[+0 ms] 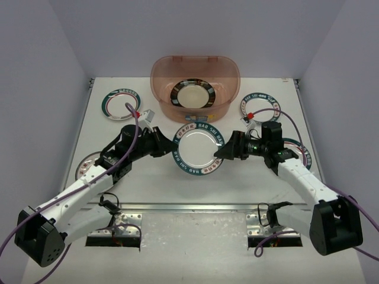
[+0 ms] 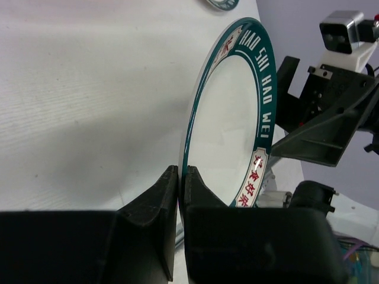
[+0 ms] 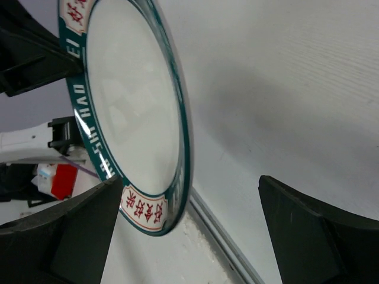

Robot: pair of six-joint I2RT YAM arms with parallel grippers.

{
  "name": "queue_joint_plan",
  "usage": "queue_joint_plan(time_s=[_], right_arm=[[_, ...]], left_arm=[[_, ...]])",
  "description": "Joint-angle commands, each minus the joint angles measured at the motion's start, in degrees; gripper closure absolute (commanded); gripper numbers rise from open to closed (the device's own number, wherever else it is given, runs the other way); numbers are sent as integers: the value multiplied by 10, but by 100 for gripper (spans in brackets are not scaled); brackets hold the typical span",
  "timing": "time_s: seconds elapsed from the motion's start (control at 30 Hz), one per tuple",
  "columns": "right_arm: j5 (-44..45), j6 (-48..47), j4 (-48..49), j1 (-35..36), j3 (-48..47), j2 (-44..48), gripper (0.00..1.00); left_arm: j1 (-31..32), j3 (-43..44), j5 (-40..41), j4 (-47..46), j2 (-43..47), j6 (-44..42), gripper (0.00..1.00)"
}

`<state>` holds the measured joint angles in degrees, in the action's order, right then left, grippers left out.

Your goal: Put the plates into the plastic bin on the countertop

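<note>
plate (image 1: 198, 149): glossy, smooth glaze | plastic bin (image 1: 161, 83): translucent, shiny | countertop (image 1: 154, 183): matt white | left end effector (image 2: 182, 173): matt black

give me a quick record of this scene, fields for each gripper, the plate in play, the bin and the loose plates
left gripper: shut on the left rim of the centre plate
right gripper: open, fingers either side of the centre plate's right edge, not clamped
centre plate: teal-rimmed, lettered, mid countertop, in front of the plastic bin
plastic bin: at the far edge, holds one dark-rimmed plate
loose plates: far-left plate and far-right plate flank the bin; left-arm plate and right-arm plate are partly hidden
</note>
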<state>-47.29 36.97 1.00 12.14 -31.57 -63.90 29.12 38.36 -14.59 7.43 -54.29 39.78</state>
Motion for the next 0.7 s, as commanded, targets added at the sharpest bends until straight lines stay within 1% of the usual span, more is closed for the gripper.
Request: queue_joint_plan(time_s=[0.0,0.07,0.1,0.13,0.17,0.2,0.3,0.43,0.47,0.5,0.53,0.57,0.6,0.63,0.67], right_arm=[[-79,52,120,-1,-2,15,5],[-80,63,126,-1,-7,24,7],[-81,67,128,-1,-11,23,18],[-82,72,129,-1,-14,21,25],[-83,75,130,-1,-16,19,31],[-82,79,131,-1,-16,17,33],[-69,83,130,-3,-16,9,32],[-36,74,102,-5,-16,8,20],[-26,68,98,-6,-17,8,20],[-26,66,97,-6,-18,7,24],[-29,66,97,-6,-18,6,35],[-35,67,98,-7,-20,5,51],[-42,70,102,-9,-21,4,89],[-43,76,106,-10,-21,5,99],[-47,80,111,-11,-20,7,100]], left_arm=[[-4,41,-22,3,10,-4,100],[-8,50,-44,-6,1,-2,100],[-8,51,-48,-14,-2,-1,100],[-8,52,-56,-22,-4,2,100],[-8,52,-64,-30,-5,5,100],[-8,52,-72,-39,-6,7,100],[-8,51,-80,-48,-5,9,100],[-11,54,-70,-41,4,7,100],[-13,55,-72,-42,6,8,100],[-15,55,-73,-47,12,8,100],[-15,56,-74,-49,16,8,100],[-15,57,-73,-51,18,8,100],[-17,60,-74,-52,19,8,100],[-18,62,-75,-52,18,8,100],[-19,67,-76,-52,16,8,100]])
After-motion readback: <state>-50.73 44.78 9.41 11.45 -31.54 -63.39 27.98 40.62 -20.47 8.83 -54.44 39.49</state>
